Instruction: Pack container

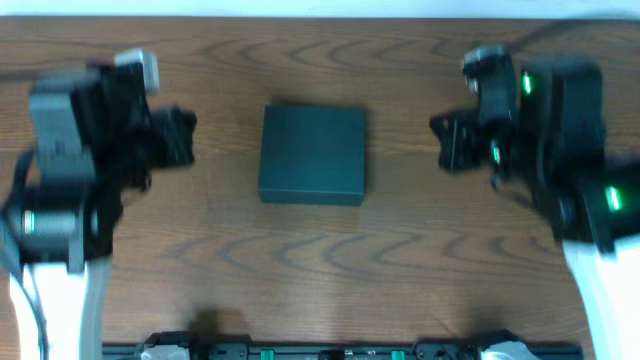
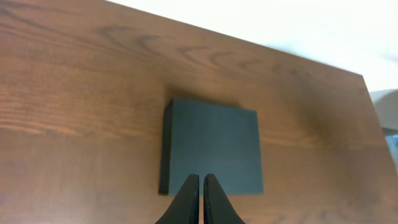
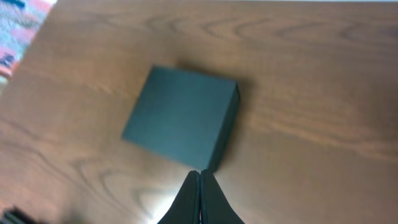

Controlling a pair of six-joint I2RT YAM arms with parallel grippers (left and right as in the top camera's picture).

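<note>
Centrally placed, the container (image 1: 312, 155) lies flat on the wooden table (image 1: 320, 270) with its lid (image 3: 177, 112) down. It sits about midway between the 2 arms, which I judge puts it within equal reach of either one.

The left gripper (image 2: 201, 180) hangs above the table to the box's left. Its 2 fingers are pressed tip to tip with only a hairline between them, and they hold nothing. The right gripper (image 3: 200, 175) mirrors it on the other side, fingers likewise brought together and empty. Both are well apart from the container. Each wrist camera looks down over its own fingertips at the box, so the pose reads as a ready stance rather than a reach.

Counted: 1 container, 2 grippers, and 0 loose items to go inside. None show in any of the 3 views.

With the lid down and nothing to load in sight, the packing looks either not yet begun or already finished, and I cannot tell which. I also cannot tell which edge carries the hinge.
</note>
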